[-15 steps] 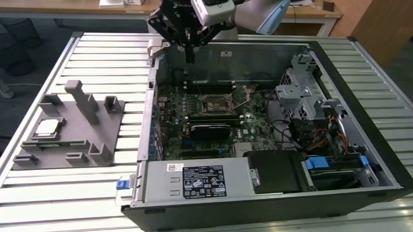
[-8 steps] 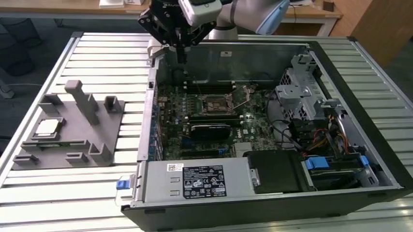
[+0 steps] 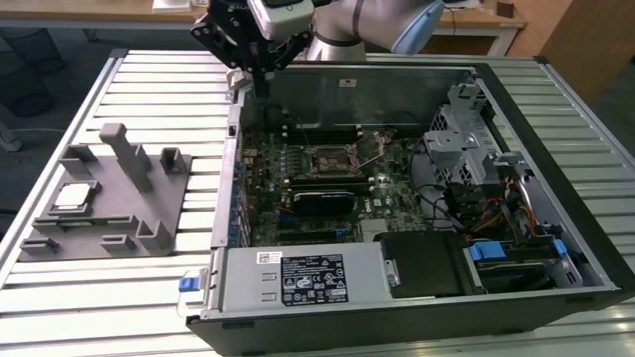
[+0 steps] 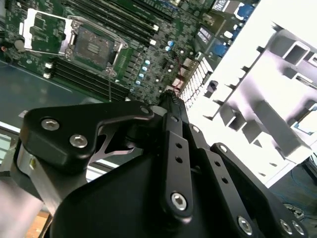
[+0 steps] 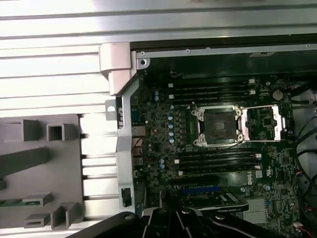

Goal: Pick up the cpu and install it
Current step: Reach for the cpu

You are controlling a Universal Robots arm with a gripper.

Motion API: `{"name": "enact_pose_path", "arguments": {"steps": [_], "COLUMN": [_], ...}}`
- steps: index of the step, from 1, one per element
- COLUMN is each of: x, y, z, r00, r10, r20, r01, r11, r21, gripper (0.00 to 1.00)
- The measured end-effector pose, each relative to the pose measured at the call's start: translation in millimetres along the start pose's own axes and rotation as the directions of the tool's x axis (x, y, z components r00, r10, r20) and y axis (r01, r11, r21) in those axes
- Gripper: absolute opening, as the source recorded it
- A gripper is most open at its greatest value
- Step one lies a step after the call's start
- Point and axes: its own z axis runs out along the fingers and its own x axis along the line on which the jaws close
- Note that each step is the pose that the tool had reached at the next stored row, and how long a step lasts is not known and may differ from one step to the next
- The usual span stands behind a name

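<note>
Silvery cpu (image 3: pixel 73 195) lies on grey stand (image 3: pixel 111 224), well apart from closed, empty fingers (image 3: pixel 264 84).

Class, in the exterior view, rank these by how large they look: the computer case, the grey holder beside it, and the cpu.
1. computer case
2. grey holder
3. cpu, lying on the holder, plainly the smallest

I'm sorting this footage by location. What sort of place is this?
Probably a robotics lab bench for computer assembly: an open computer case lies on a slatted metal table, beside a grey parts fixture, with a robot arm over it.
</note>
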Motion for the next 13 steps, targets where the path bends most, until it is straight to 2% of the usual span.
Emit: {"name": "enact_pose_path", "arguments": {"steps": [13], "x": [44.1], "y": [-3.3], "z": [-0.7], "r00": [1.0], "r10": [0.0], "r20": [0.0012], "r01": [0.0], "r11": [1.0], "r21": [0.0], "gripper": [0.11]}}
